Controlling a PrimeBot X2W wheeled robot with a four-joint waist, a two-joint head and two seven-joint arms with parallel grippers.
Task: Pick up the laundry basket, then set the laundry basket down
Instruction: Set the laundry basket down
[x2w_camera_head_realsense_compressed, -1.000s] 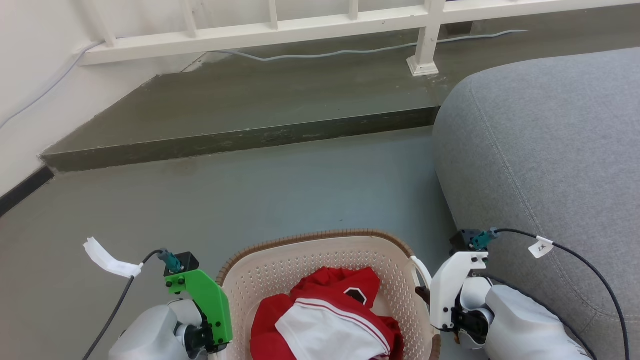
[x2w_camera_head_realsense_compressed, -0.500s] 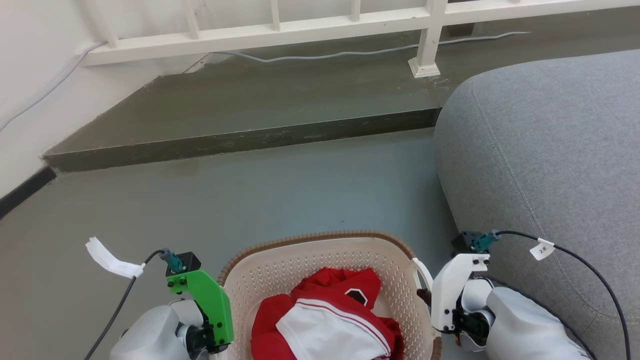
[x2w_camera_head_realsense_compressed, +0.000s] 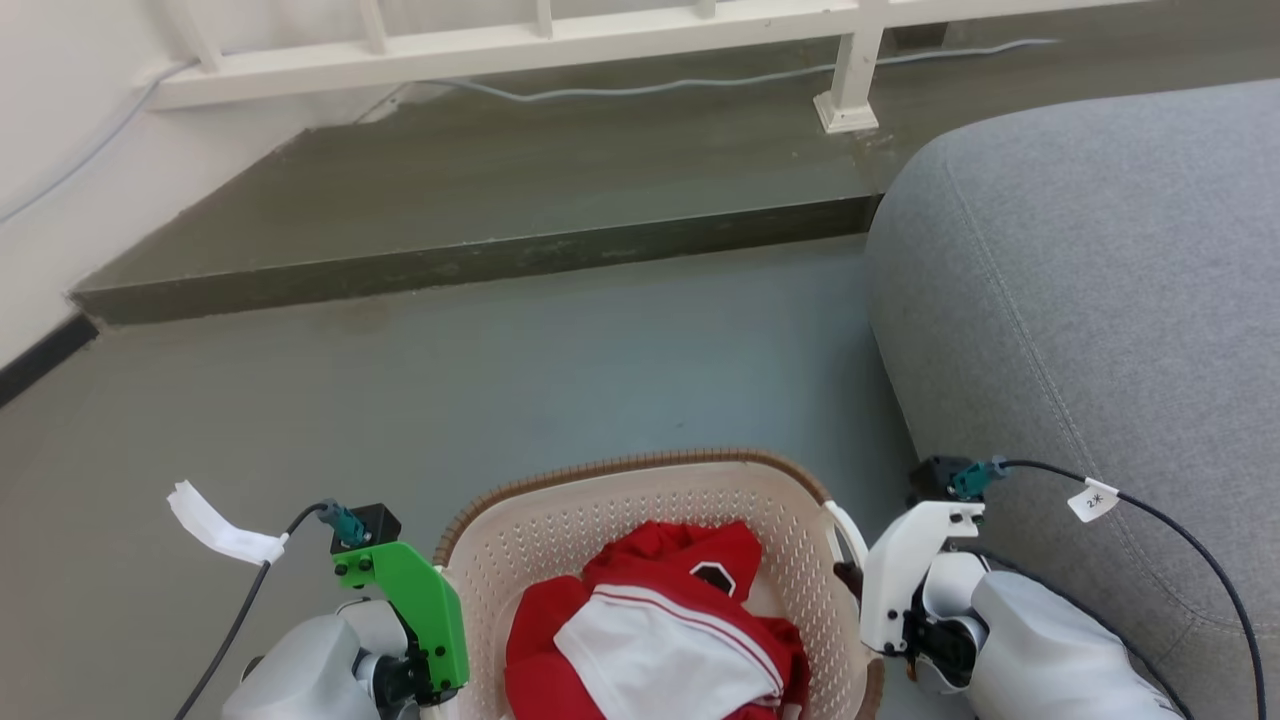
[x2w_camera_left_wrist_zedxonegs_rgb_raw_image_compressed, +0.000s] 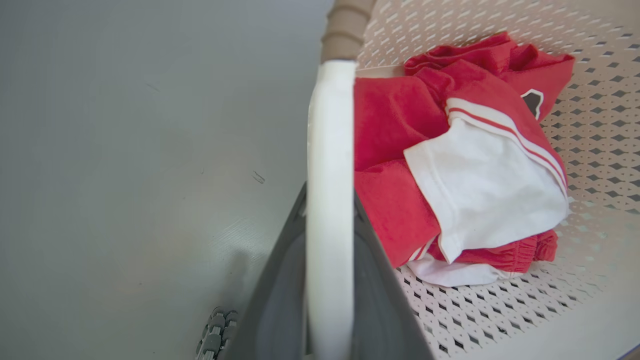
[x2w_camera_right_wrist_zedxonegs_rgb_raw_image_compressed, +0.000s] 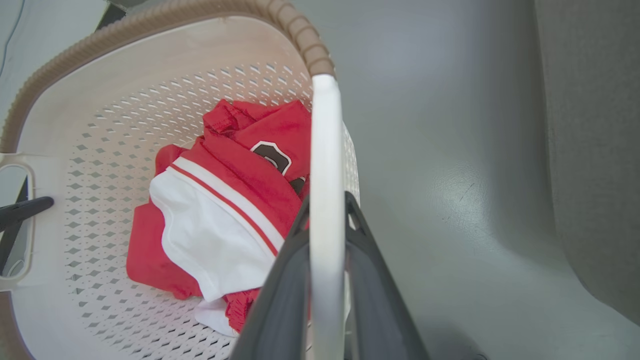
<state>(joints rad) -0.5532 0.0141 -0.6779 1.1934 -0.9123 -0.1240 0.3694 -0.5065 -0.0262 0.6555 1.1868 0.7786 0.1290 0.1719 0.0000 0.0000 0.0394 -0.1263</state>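
Laundry basket, cream perforated plastic, apparently mid-carry, left fingers and right fingers clamped on its white handles; a level set-down looks due next.

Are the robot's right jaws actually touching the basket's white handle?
Touching. The right wrist view shows the laundry basket with its white handle running between the jaws of the right gripper, both pressed against it with no gap.
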